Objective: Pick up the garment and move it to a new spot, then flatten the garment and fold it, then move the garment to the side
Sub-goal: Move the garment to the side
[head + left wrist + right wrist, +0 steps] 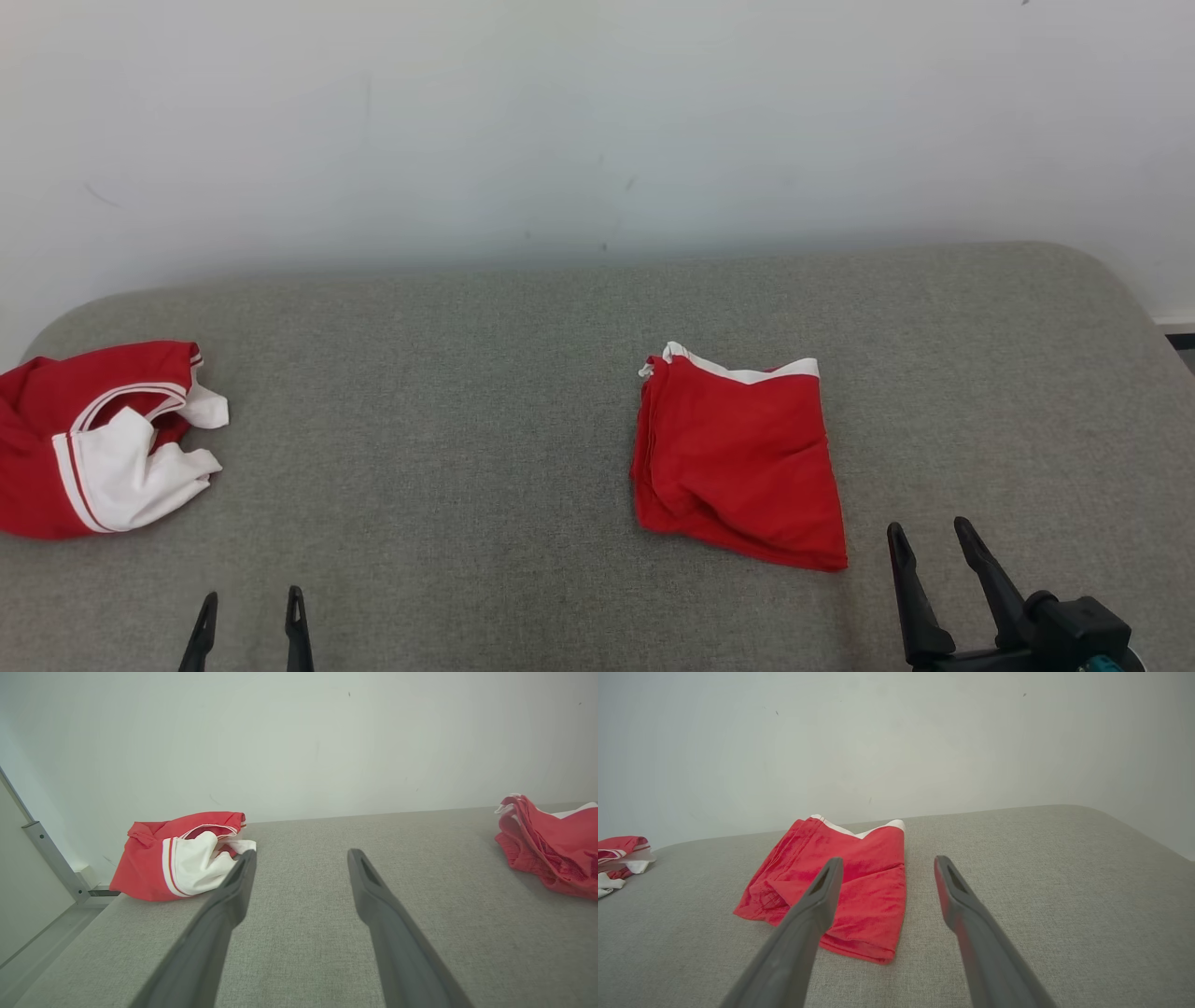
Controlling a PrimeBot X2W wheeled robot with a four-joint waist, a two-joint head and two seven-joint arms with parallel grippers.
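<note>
Just left of the right tool (929, 525), folded red garment (738, 457).

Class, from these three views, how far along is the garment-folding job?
Done: the red garment lies folded right of centre on the grey surface. In hand: nothing; the left gripper and right gripper are open and empty. Left: the red-and-white garment at the left edge lies crumpled, not yet folded.
</note>
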